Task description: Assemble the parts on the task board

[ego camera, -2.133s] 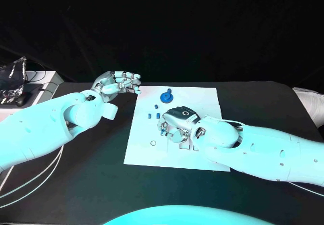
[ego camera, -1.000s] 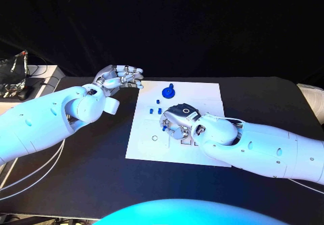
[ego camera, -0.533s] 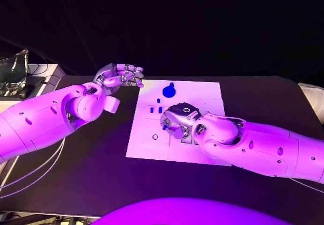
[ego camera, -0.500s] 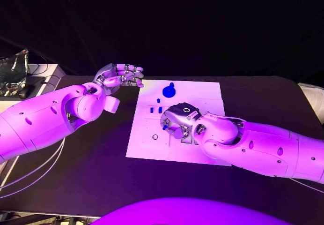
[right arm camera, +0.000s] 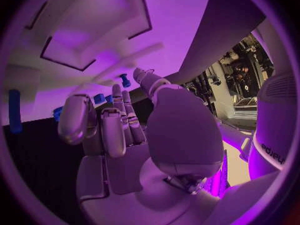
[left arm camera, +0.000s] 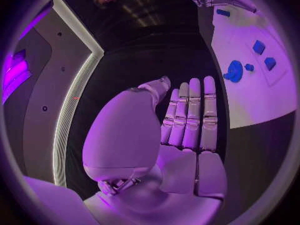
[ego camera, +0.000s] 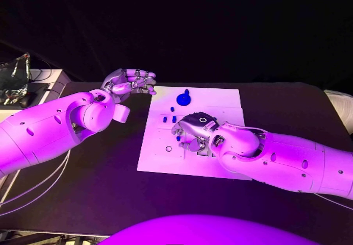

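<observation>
Nearest the robot, over the middle of the white task board [ego camera: 158, 163], the right hand [ego camera: 191, 133] hovers low with its fingers curled in; whether they pinch a small part I cannot tell. Just beyond it lie two small blue blocks [ego camera: 169, 119], then a little blue peg [ego camera: 172, 109] and a round blue knob [ego camera: 184, 99] near the far edge. Farthest off, beside the board's far left corner, the left hand [ego camera: 131, 82] hangs with fingers curled on nothing. This looks like an early seating step; next, the right hand moves on to another blue piece.
</observation>
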`<act>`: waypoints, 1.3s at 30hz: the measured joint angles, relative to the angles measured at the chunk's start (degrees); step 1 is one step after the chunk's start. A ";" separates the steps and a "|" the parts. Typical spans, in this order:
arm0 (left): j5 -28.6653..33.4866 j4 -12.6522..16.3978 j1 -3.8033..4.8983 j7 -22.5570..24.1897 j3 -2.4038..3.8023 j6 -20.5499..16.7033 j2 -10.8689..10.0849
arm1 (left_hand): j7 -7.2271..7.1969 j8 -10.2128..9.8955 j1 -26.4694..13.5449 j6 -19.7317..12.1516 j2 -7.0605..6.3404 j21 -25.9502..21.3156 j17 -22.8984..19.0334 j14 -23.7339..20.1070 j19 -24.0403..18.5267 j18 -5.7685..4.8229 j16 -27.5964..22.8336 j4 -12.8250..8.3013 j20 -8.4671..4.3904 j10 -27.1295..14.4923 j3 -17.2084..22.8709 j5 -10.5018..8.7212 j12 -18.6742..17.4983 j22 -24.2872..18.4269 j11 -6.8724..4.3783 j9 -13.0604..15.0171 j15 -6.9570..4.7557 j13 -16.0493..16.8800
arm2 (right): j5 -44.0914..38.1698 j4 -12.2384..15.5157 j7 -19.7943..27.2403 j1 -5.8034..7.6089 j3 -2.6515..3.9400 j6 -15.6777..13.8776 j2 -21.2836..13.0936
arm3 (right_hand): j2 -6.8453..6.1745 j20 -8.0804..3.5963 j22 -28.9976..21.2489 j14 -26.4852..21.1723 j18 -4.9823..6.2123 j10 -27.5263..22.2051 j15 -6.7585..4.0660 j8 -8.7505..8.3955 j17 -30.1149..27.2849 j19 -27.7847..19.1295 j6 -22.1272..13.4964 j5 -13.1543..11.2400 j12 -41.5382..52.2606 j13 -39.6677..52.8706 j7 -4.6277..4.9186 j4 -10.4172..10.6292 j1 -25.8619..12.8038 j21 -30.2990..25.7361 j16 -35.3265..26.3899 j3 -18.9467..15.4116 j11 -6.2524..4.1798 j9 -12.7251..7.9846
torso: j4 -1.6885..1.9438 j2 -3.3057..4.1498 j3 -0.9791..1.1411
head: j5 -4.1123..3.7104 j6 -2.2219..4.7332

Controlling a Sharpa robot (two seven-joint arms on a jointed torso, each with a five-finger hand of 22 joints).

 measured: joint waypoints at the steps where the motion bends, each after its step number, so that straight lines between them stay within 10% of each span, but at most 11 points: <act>1: 0.00 0.00 0.00 -0.01 0.00 0.01 0.00 | 0.00 0.00 0.00 0.00 0.00 0.00 0.00 0.00 0.00 0.00 0.00 0.00 0.00 0.00 0.00 0.00 0.00 0.00 0.00 0.00 0.00 0.00 | 0.03 0.03 0.01 0.00 0.00 -0.06 -0.05 | 0.06 0.00 0.01 0.00 0.00 0.00 0.00 0.00 -0.06 0.00 0.00 0.00 0.00 0.00 0.00 0.00 0.06 0.00 -0.10 0.00 0.00 -0.02 | 0.00 -0.01 0.00 | -0.01 0.03; 14: 0.00 -0.24 0.00 -0.18 0.00 0.10 0.12 | 0.00 0.00 0.00 0.00 0.00 0.00 -0.01 0.00 0.00 0.00 0.00 0.00 0.00 0.00 0.00 0.00 0.00 0.00 0.00 0.01 0.00 0.00 | 1.42 3.00 0.12 0.22 0.38 -4.25 -4.23 | 0.56 0.00 0.00 0.00 0.00 0.78 0.00 0.00 -1.02 0.01 0.83 0.81 1.90 -0.07 1.19 0.72 0.56 0.24 -0.45 -0.70 -0.19 -0.65 | -0.02 -0.04 0.05 | -0.55 0.74; 29: 0.00 -0.84 -0.01 -0.22 -0.01 0.25 0.35 | 0.00 0.00 0.00 0.00 0.00 0.00 0.14 -0.20 0.00 0.00 0.22 0.16 0.00 0.00 -0.15 0.00 0.00 0.00 0.00 -0.05 0.20 0.00 | 20.84 -0.71 2.99 7.77 1.63 2.75 -12.47 | -1.60 -0.32 -0.01 0.00 0.00 2.02 -0.01 0.00 -0.90 0.33 1.13 2.39 3.20 -0.60 1.54 0.39 2.63 -0.20 -0.66 2.28 -0.21 -2.06 | -0.49 -0.56 -0.10 | -1.99 1.97; 39: 0.00 -1.15 -0.02 -0.22 -0.01 0.58 0.68 | 0.00 0.00 0.00 0.00 0.00 0.00 0.15 -0.20 0.00 0.00 0.22 0.15 0.00 0.00 -0.15 0.00 0.00 0.00 0.00 -0.05 0.20 0.00 | 20.68 -3.06 5.30 8.39 1.52 7.41 -12.95 | 0.16 -0.22 -0.02 0.00 0.00 -2.19 -0.01 0.00 -0.41 0.24 -0.64 4.03 2.88 -0.81 0.23 0.48 4.39 -2.21 -0.66 -9.02 0.13 -3.36 | -0.72 -0.89 -0.10 | -2.28 2.26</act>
